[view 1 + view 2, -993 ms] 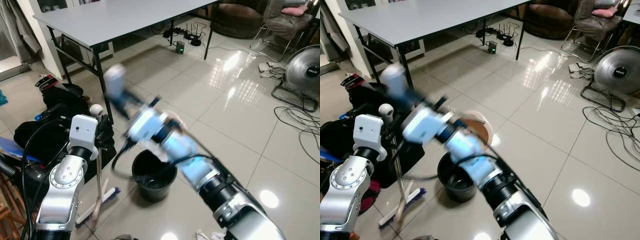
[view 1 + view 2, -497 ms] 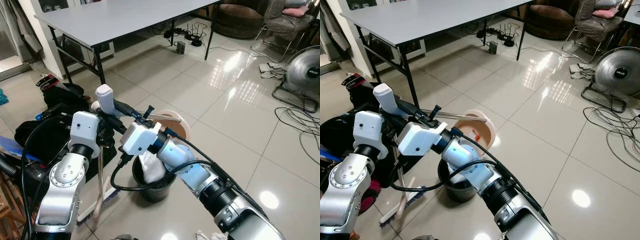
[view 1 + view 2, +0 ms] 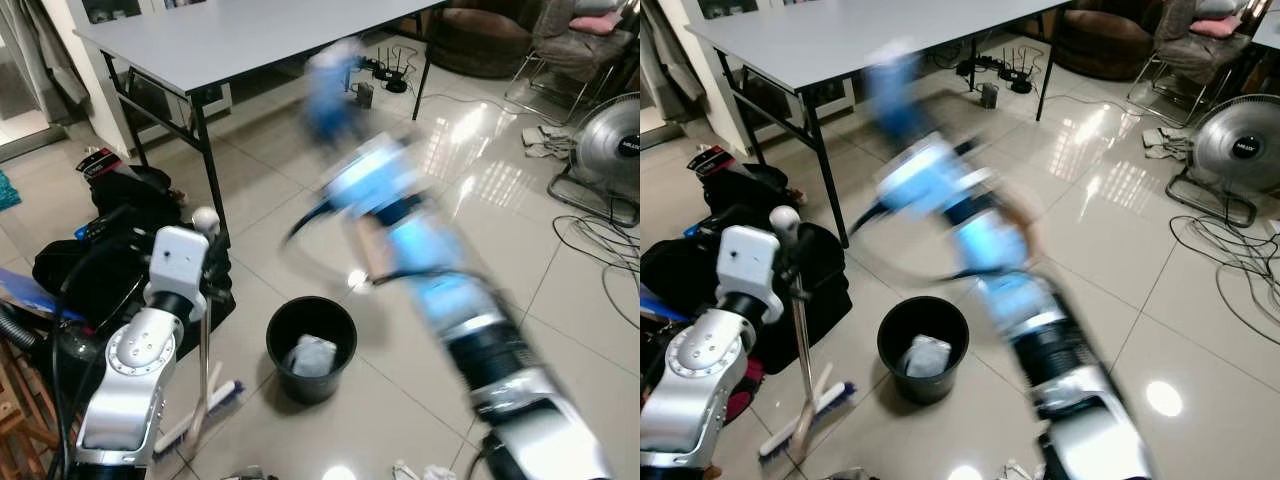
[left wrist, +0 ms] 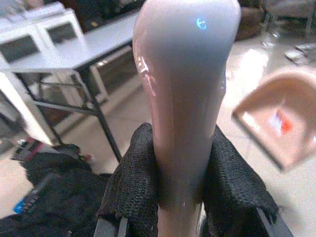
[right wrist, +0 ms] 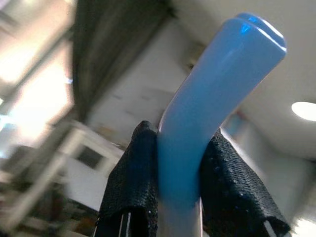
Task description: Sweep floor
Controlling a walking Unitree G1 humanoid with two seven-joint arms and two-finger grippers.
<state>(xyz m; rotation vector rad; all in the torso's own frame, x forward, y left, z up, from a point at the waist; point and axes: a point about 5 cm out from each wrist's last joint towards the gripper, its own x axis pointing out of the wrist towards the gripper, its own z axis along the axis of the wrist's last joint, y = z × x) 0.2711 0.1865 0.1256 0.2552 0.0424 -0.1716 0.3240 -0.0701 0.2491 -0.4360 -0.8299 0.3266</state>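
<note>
— Swinging fast, the right arm (image 3: 430,260) is one long blur above the bin (image 3: 311,345); what could go wrong?

— The right gripper (image 5: 180,197) has its fingers (image 5: 129,187) clamped on a blue handle (image 5: 207,103). I judge that handle belongs to the dustpan (image 4: 279,123), which looks tilted. At that speed any leftover dirt could fly out past the bin onto the floor (image 3: 300,160), or the pan could clip the table (image 3: 230,35).

— And the other side?

— The left gripper (image 4: 185,197) is closed tight on the broom (image 3: 205,385), whose pale grip (image 4: 185,84) sticks out beyond the fingers. Its bristles rest on the floor below, beside the bin. A jolt could tip the shaft.

— Anything unclear?

— The pan is smeared in the head views, and its contents can't be told. Something pale lies in the bin, unidentifiable.
</note>
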